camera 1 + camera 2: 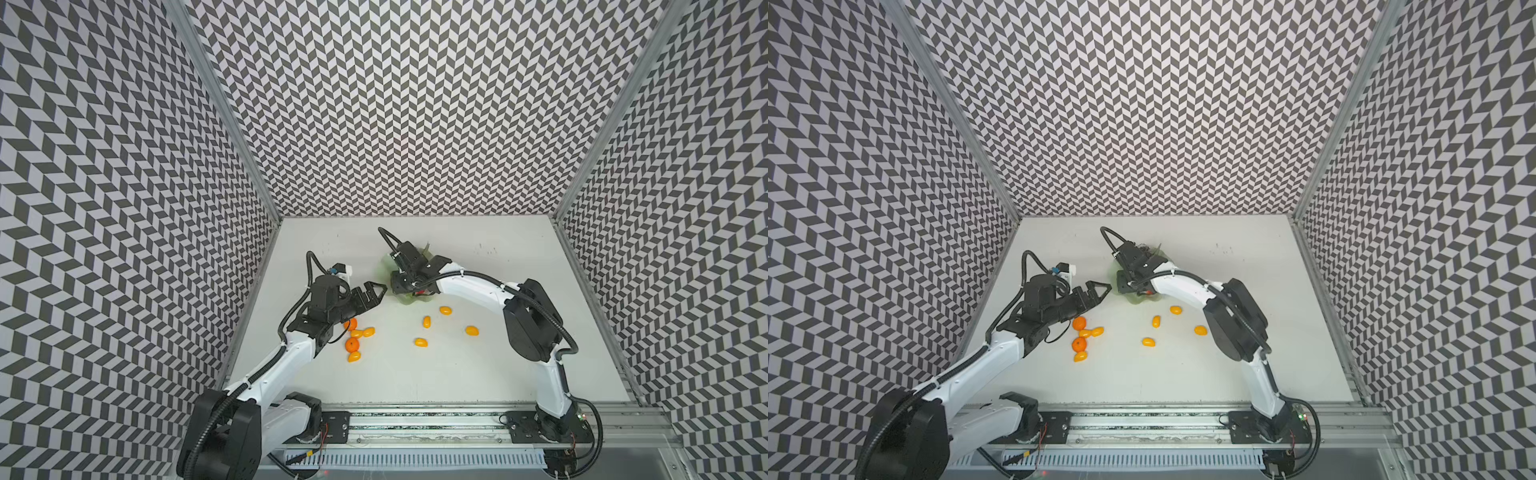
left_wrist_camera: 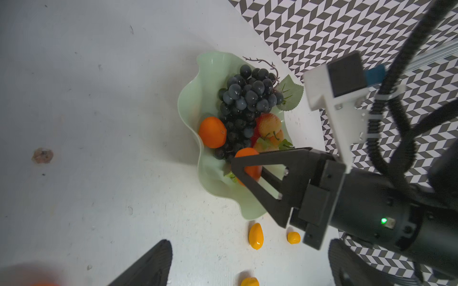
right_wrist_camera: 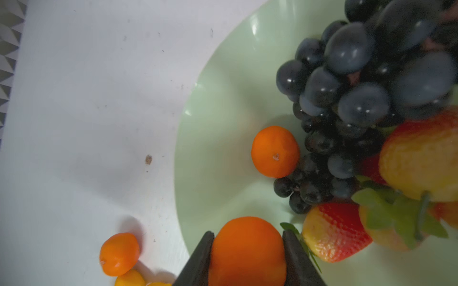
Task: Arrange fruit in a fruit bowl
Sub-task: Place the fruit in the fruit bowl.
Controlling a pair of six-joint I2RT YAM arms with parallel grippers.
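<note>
One tangerine (image 3: pixel 247 255) | right gripper (image 3: pixel 247 236) clamps it | over bowl (image 3: pixel 223 111) (mint-green)

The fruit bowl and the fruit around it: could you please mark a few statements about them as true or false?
1. The right gripper is shut on a tangerine over the fruit bowl. True.
2. The grape bunch lies on the table, outside the fruit bowl. False: it lies inside the fruit bowl.
3. Several kumquats lie loose on the table. True.
4. The left gripper holds one of the kumquats. False: its jaws are open and hold nothing.
</note>
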